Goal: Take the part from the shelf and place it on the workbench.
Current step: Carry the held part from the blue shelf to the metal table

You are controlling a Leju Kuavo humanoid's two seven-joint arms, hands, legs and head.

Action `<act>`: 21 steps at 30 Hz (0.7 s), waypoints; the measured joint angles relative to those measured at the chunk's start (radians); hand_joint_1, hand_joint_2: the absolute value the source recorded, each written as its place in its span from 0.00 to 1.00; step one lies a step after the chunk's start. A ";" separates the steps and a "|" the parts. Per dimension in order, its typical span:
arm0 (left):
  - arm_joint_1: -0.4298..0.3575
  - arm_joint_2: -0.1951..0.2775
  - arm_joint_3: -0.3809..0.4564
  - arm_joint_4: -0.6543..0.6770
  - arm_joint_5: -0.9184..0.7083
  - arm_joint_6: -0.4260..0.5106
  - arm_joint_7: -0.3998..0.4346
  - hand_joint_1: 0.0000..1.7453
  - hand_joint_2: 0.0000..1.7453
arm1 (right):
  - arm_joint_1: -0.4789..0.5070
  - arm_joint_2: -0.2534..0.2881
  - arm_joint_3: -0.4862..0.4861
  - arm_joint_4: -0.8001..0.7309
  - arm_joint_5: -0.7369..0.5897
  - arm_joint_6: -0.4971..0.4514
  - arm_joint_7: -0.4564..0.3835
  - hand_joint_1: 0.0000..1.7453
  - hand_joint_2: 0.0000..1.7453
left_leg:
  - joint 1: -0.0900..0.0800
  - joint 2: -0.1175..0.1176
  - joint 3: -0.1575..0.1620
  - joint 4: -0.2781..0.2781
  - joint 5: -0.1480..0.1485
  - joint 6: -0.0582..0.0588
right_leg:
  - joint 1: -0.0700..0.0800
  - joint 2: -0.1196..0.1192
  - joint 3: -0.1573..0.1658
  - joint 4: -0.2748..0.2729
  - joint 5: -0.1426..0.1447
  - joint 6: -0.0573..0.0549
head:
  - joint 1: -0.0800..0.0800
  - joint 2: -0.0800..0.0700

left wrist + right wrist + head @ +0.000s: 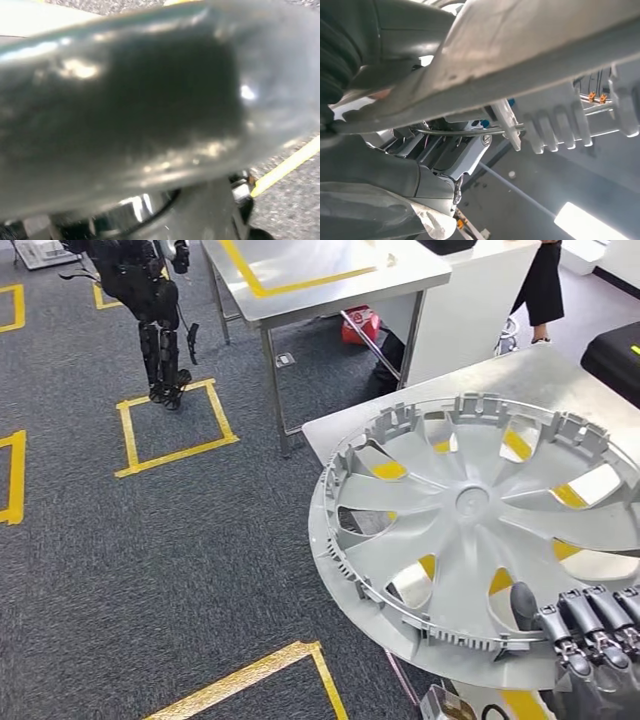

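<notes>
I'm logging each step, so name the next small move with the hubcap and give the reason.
Probably carry the hubcap further over the workbench before lowering: the right hand grips its near rim, and the part's left edge overhangs the carpet.

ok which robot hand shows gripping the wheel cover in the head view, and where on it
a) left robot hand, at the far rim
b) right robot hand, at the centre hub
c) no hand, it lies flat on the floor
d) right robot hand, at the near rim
d: the right robot hand comes in at lower right with its fingers over the near rim of the wheel cover, which is held over the workbench.
</notes>
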 joint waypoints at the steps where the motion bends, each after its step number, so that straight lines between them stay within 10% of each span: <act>1: -0.001 -0.001 0.000 0.000 0.000 0.000 0.000 0.00 0.00 | 0.003 0.000 -0.001 -0.001 0.000 0.000 0.000 1.00 1.00 | 0.001 0.012 0.002 -0.006 0.003 0.003 | -0.002 0.003 -0.004 0.001 0.001 0.006 | -0.001 0.000; 5: -0.002 -0.006 -0.001 0.000 -0.002 0.000 0.003 0.00 0.00 | 0.008 0.000 -0.004 -0.007 0.000 0.000 0.006 1.00 1.00 | 0.004 0.066 0.011 -0.030 0.012 0.017 | 0.002 -0.097 -0.080 0.139 -0.077 0.021 | 0.011 0.000; 8: 0.002 -0.011 -0.003 0.000 -0.003 0.001 0.010 0.00 0.00 | 0.011 0.000 -0.006 -0.007 -0.001 0.000 0.008 1.00 1.00 | 0.003 0.113 0.013 -0.029 0.008 0.017 | -0.006 -0.124 -0.146 0.272 -0.118 0.037 | 0.015 0.000; 13: 0.002 -0.017 -0.015 0.000 -0.008 0.001 0.014 0.00 0.00 | 0.021 0.000 -0.012 -0.012 0.000 0.000 0.002 1.00 1.00 | 0.000 0.167 0.028 -0.023 -0.010 -0.005 | -0.007 -0.188 0.003 0.008 -0.008 0.035 | 0.014 0.000; 16: 0.000 -0.019 -0.018 -0.001 -0.009 0.002 0.014 0.00 0.00 | 0.030 0.000 -0.015 -0.017 0.000 0.000 -0.002 1.00 1.00 | 0.000 0.186 0.036 -0.021 -0.016 -0.020 | -0.003 -0.171 0.013 -0.009 -0.007 0.012 | 0.011 0.000; 21: 0.002 -0.020 -0.019 -0.001 -0.010 0.002 0.013 0.00 0.00 | 0.034 0.001 -0.022 -0.022 0.000 0.000 -0.003 1.00 1.00 | 0.008 0.098 -0.054 0.191 -0.134 -0.036 | -0.006 -0.123 0.016 -0.013 -0.002 -0.014 | 0.002 0.000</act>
